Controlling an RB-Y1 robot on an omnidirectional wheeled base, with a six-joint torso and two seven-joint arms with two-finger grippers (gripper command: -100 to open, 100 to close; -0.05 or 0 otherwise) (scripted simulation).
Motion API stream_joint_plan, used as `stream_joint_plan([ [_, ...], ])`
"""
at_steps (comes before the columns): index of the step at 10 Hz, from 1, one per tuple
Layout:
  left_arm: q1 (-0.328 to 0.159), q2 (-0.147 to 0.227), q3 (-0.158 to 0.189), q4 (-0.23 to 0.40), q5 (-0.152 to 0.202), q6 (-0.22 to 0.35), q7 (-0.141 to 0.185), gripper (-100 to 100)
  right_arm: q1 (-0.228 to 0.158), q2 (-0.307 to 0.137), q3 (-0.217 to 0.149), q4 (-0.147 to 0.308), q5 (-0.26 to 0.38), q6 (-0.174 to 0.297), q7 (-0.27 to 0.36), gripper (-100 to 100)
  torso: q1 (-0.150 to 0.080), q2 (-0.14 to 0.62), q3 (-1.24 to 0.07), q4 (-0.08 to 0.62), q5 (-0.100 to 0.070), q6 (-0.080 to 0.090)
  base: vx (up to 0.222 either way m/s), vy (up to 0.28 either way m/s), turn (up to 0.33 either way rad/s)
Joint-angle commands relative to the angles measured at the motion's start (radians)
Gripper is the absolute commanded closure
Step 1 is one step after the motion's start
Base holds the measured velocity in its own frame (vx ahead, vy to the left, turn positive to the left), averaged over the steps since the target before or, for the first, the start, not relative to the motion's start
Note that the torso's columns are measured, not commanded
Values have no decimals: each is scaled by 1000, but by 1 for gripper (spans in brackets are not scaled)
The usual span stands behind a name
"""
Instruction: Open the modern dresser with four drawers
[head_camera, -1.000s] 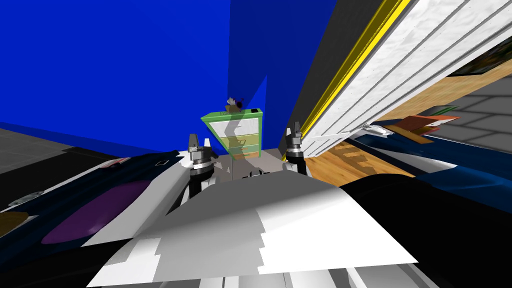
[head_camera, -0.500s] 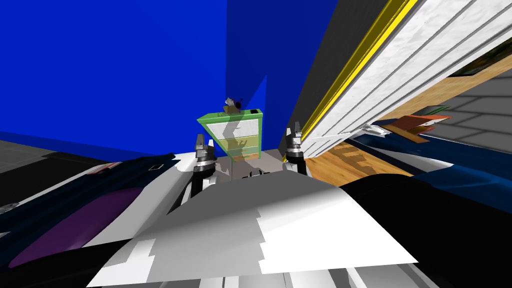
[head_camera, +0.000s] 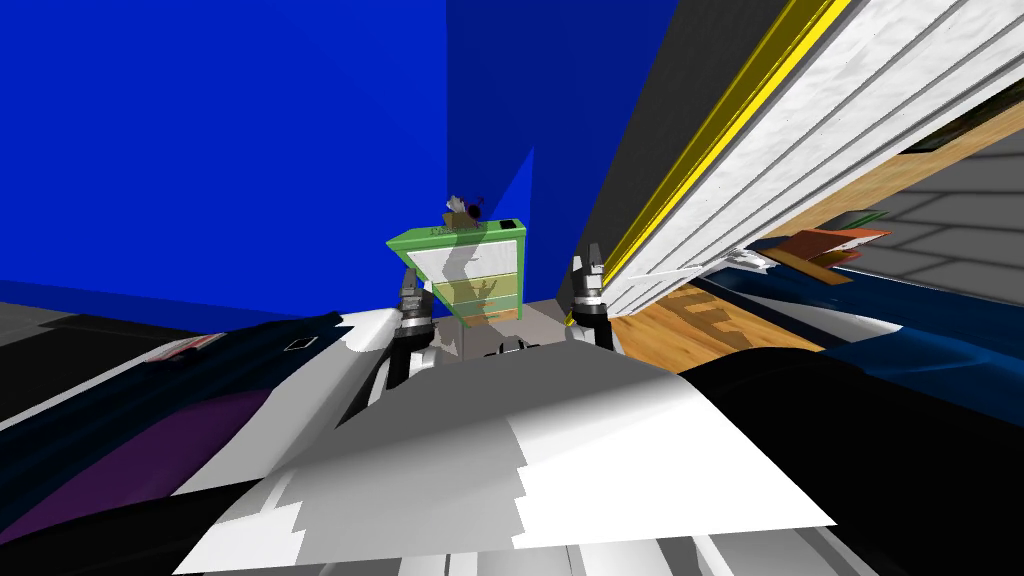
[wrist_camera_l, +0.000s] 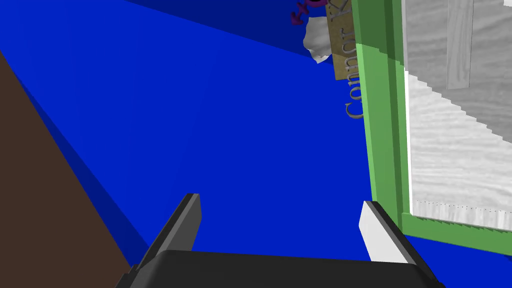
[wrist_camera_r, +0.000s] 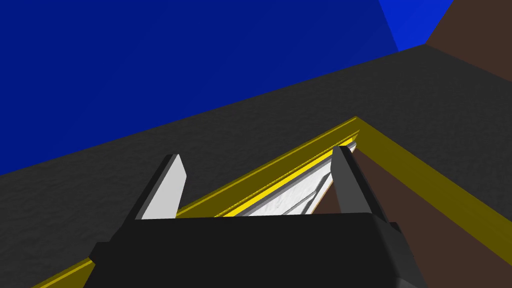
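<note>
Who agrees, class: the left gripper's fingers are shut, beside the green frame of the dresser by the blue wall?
Not quite. The left wrist view shows the left gripper with its fingers open, not shut. The rest holds: they are beside the green frame of the dresser, by the blue wall.

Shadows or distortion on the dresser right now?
Head view: a grey arm-shaped shadow runs down the dresser front, and the wide lens splays the walls. Left wrist view: a jagged, stair-stepped shadow edge crosses its white panel beside the open left tool.
</note>
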Motion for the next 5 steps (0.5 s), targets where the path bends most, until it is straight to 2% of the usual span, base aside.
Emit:
stream_joint_plan([
  [1, -13, -14, -4, 10, -5, 50, 3, -100, 0, 0, 0, 0, 0, 0, 0, 0, 0, 0, 0, 0, 0, 0, 71, 14, -34],
  [2, -23, -24, -7, 19, -8, 84, 6, -100, 0, 0, 0, 0, 0, 0, 0, 0, 0, 0, 0, 0, 0, 0, 97, 15, -62],
  [5, -39, -36, -12, 32, -13, 138, 9, -100, 0, 0, 0, 0, 0, 0, 0, 0, 1, 0, 0, 0, 0, 0, 89, 20, -39],
])
